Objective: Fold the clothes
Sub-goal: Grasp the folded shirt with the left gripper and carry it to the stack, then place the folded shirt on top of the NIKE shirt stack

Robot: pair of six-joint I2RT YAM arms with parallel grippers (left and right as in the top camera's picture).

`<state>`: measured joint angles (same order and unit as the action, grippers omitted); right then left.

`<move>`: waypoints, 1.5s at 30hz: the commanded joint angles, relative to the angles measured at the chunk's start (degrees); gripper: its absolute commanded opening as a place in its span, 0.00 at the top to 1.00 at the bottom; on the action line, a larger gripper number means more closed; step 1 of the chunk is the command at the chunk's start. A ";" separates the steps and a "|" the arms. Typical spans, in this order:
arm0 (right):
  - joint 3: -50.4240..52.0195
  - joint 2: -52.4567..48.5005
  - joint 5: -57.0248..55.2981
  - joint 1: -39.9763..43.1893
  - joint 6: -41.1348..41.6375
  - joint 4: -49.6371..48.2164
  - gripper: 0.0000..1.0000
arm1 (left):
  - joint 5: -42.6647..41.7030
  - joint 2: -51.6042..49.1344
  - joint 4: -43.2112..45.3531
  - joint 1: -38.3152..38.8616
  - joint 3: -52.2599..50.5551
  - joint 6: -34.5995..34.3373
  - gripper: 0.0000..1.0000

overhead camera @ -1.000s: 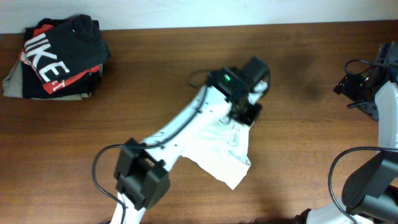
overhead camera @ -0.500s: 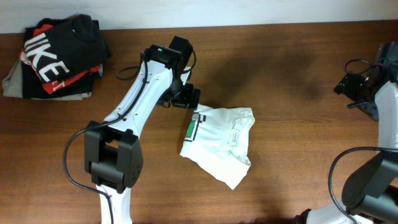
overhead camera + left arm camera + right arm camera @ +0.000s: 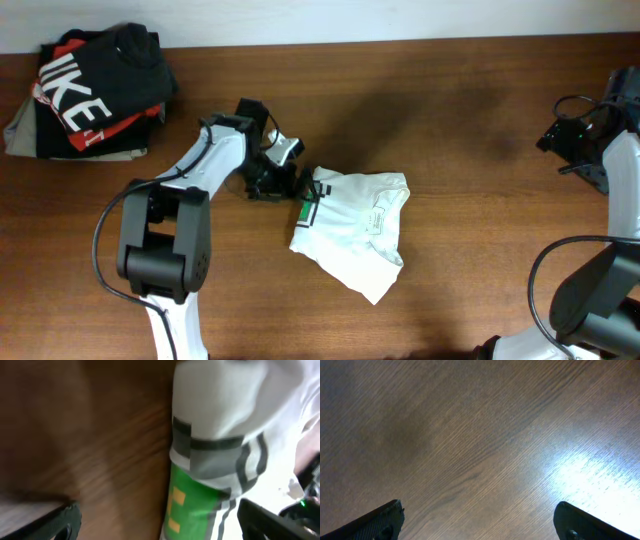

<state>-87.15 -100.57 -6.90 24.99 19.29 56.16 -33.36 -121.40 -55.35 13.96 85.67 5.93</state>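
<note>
The clothes (image 3: 355,225), a white T-shirt, lie folded into a rough rectangle in the middle of the table, with a loose corner trailing toward the front. The green mark (image 3: 305,208) shows at the left edge. My left gripper (image 3: 284,180) sits low just left of that edge, open and holding nothing. In the left wrist view the clothes (image 3: 225,415) and green mark (image 3: 192,507) fill the right half, and the left gripper (image 3: 160,525) spreads wide around the shirt's edge. My right gripper (image 3: 572,137) is far right, away from the shirt. In its own view the right gripper (image 3: 480,522) stands open above bare wood.
A pile with a black shirt bearing white letters and red (image 3: 95,80) lies at the back left, on a grey-olive folded garment (image 3: 22,130). Black cables (image 3: 570,105) loop by the right arm. The table's back edge (image 3: 320,42) meets a white wall.
The left gripper opened, swung left off the shirt and came down beside its left edge. The folded shirt now lies uncovered. The right arm has not moved.
</note>
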 commanded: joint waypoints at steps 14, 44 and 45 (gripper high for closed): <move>-0.26 -0.33 -1.11 0.15 0.55 -0.02 0.01 | -1.46 0.24 10.54 7.02 -5.40 -3.82 0.87; -0.26 -0.33 -1.11 0.15 0.55 -0.04 0.01 | 31.69 0.11 15.52 -28.83 41.18 0.76 0.99; -0.26 -0.33 -1.11 0.15 0.55 -0.04 0.01 | 31.69 0.00 16.39 -29.44 41.18 0.74 0.99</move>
<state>-87.15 -100.57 -6.87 24.99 19.33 56.12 -1.87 -121.51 -41.01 -13.28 125.45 7.49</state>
